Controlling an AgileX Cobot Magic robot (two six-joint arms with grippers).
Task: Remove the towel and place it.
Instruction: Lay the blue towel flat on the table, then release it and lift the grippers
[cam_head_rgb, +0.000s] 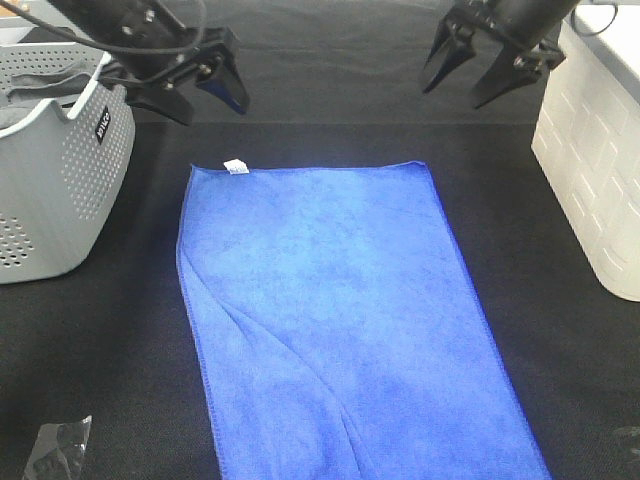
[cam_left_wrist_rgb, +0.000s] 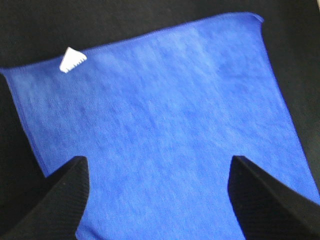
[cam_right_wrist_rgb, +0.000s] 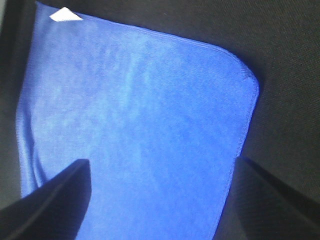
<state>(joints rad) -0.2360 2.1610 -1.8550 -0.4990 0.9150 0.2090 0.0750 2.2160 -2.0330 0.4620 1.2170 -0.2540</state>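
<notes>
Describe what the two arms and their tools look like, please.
The left arm and right arm are black. The left tool and right tool are black too, each with two tapering, pointed fingers, finely textured. A thin black cable loops along the left arm.

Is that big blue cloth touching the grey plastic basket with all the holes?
Apart. The exterior high view shows a strip of black tabletop between the royal-blue microfibre towel and the grey perforated plastic basket.
</notes>
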